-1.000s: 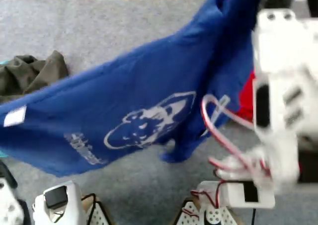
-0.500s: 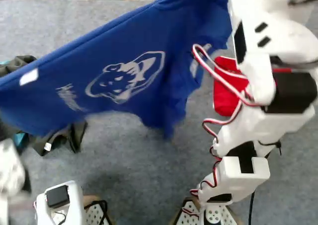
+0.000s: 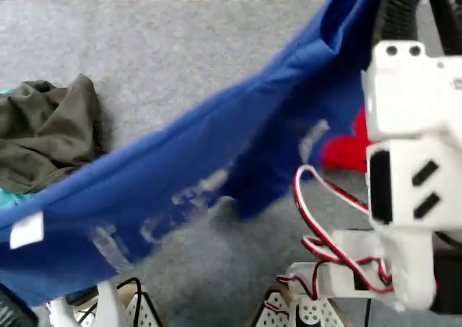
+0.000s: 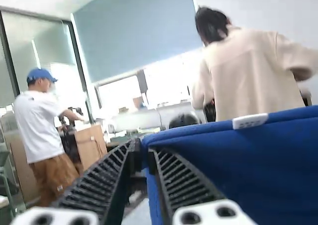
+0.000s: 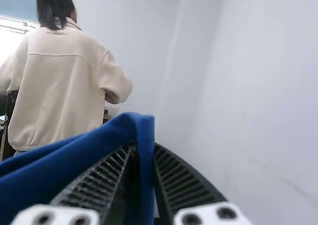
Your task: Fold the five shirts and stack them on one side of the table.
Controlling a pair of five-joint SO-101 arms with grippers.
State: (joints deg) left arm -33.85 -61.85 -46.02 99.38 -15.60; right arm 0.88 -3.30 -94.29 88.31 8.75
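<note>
Blue shirt (image 3: 216,175) held up off the grey-covered bench (image 3: 180,53), stretched as a long band between the two grippers. In the high view it runs on a slant from the near left corner up to the far right corner, with a loose fold hanging down at mid-span. A white tag (image 3: 27,229) sits near its lower left end, and a blurred white print (image 3: 180,204) crosses its face.

Left gripper (image 4: 141,150): jaws nearly together, pinching a hem of the blue shirt between the ribbed pads; the white tag (image 4: 250,120) lies on the cloth edge just beside it.

Right gripper (image 5: 144,150): jaws narrow, clamped on a folded corner of the blue shirt that stands up between them.

A white arm (image 3: 404,168) rises at the right of the high view, its dark ribbed jaws against the shirt's upper end.

Olive shirt (image 3: 50,132): crumpled on the bench at the left side, partly under the blue band. A strip of teal cloth (image 3: 9,197) shows at its near edge.

Red shirt (image 3: 346,150): lying on the bench at the right, between the blue shirt and the white arm.
</note>
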